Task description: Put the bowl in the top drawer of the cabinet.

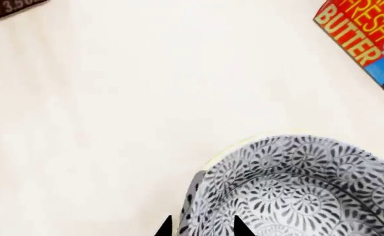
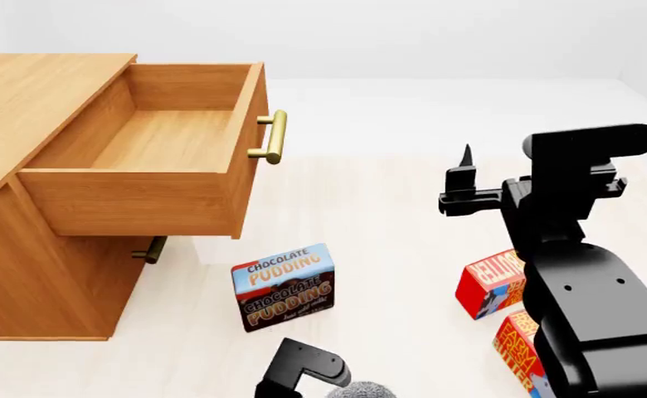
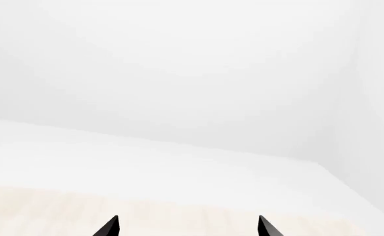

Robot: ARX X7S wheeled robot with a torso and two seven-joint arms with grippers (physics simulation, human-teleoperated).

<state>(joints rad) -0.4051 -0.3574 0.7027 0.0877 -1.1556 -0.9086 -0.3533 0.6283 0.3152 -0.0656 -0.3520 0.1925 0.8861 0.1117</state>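
The speckled white bowl [image 1: 297, 187] fills the near corner of the left wrist view and only peeks in at the bottom edge of the head view [image 2: 359, 390]. My left gripper [image 1: 204, 227] straddles its wall, one fingertip outside and one inside, shut on the rim. The cabinet [image 2: 36, 249] stands at the left. Its top drawer [image 2: 147, 178] is pulled far out and holds nothing, brass handle [image 2: 270, 137] facing right. My right gripper [image 3: 188, 227] is open with nothing between its fingers, raised at mid right in the head view [image 2: 464, 184].
A chocolate pudding box [image 2: 284, 286] stands on the floor below the open drawer. A red box [image 2: 489, 282] and a butter box [image 2: 518, 348] [image 1: 366, 34] lie by the right arm. The lower drawer's handle [image 2: 152, 249] shows under the top drawer.
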